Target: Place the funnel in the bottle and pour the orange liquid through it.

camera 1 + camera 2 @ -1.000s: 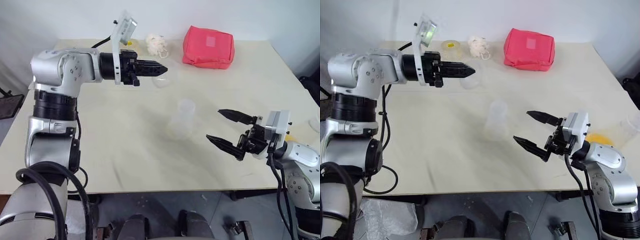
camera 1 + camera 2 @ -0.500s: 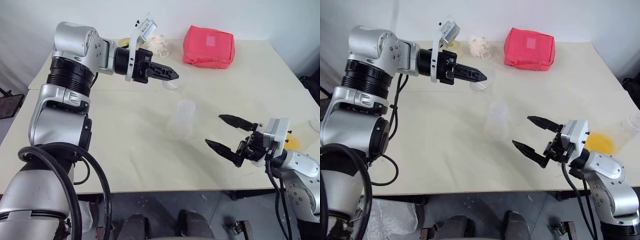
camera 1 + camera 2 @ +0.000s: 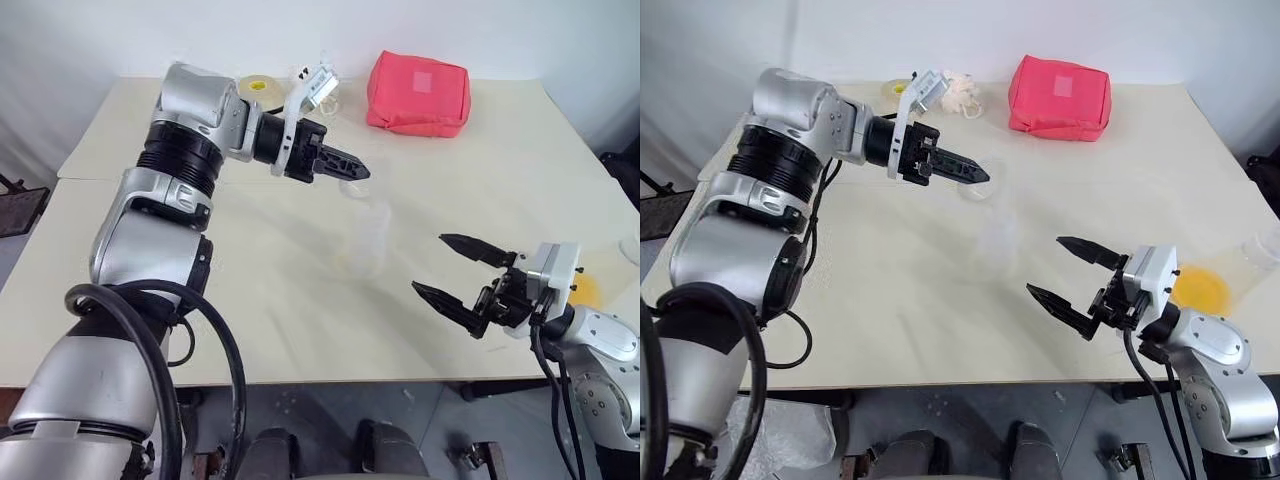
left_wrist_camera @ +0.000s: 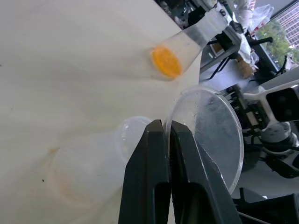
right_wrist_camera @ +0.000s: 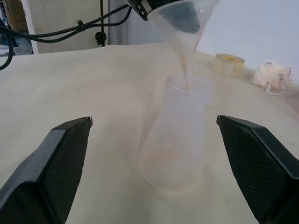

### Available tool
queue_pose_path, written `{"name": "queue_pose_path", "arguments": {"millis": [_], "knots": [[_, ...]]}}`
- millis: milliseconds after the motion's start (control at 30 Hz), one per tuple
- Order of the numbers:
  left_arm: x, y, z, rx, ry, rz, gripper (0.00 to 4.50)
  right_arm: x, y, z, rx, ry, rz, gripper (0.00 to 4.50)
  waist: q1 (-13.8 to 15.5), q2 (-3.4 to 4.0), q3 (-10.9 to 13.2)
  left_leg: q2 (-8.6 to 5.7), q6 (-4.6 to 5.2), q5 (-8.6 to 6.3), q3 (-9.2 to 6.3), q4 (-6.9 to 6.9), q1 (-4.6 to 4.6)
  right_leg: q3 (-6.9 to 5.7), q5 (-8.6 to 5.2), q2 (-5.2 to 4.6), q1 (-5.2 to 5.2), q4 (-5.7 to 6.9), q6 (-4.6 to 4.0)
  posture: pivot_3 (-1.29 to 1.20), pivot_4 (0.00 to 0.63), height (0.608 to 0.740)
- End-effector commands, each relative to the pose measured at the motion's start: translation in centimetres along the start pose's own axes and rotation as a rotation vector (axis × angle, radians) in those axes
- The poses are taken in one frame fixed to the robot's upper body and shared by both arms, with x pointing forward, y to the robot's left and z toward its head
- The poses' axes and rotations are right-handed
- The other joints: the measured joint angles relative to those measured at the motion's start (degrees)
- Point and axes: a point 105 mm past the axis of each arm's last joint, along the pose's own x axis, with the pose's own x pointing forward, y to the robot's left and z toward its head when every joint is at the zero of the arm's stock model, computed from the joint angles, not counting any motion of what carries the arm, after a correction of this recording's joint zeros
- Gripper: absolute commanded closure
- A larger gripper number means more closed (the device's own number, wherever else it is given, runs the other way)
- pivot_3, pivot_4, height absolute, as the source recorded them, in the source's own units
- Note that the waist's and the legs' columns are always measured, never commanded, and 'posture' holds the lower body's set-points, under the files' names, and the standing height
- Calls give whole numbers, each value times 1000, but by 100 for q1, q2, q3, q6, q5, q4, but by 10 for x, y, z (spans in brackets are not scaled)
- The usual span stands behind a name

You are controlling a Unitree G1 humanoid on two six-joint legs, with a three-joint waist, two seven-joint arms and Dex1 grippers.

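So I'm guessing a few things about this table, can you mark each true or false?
1. The left gripper pinches the funnel by its rim. True.
2. The funnel's stem is at the bottle mouth. True.
3. The right gripper holds the bottle. False: its jaws are open and apart from it.
4. The orange liquid is already in the bottle. False: it sits in a separate flask near the table edge.
5. A blue pouch lies at the back. False: the pouch is red.

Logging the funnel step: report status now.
Left pincer shut on funnel, stem tip at bottle mouth. Right pincer open, empty, beside bottle. Orange liquid in flask lying aside. Nothing blocking.
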Motion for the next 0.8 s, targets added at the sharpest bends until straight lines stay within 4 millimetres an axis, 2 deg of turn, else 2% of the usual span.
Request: {"name": "queue_pose_path", "arguments": {"millis": [33, 100, 200, 600, 800], "knots": [[4, -10, 11, 52, 11, -12, 4477, -3, 1, 15, -63, -44, -15, 0, 1, 0, 0, 0, 0, 0, 0, 0, 0, 0, 0, 0, 0, 1, 0, 0, 150, 740], [6, -11, 10, 36, 22, -30, 4477, -4, 1, 14, -64, -43, -17, 0, 4, -1, 1, -1, 0, 0, 0, 1, -1, -1, 0, 0, 0, 1, 0, 0, 150, 740], [9, -14, 14, 32, 9, -43, 3833, -5, 0, 14, -69, -42, -25, 0, 3, -3, 3, -1, 1, 0, 0, 1, -5, -2, 0, 0, -2, -1, 0, 0, 150, 740], [4, -20, 18, 25, 1, -69, 58, -8, -5, 14, -89, -32, -40, 0, 1, -3, 3, 0, 2, 1, -1, 2, -5, -1, 0, -1, -4, 2, 0, 0, 150, 740], [4, -20, 17, 22, 1, -75, 22, -10, -7, 15, -99, -27, -43, 0, 0, -3, 3, 0, 2, 1, -1, 2, -5, -1, 0, -1, -4, 2, 0, 0, 150, 740]]}}
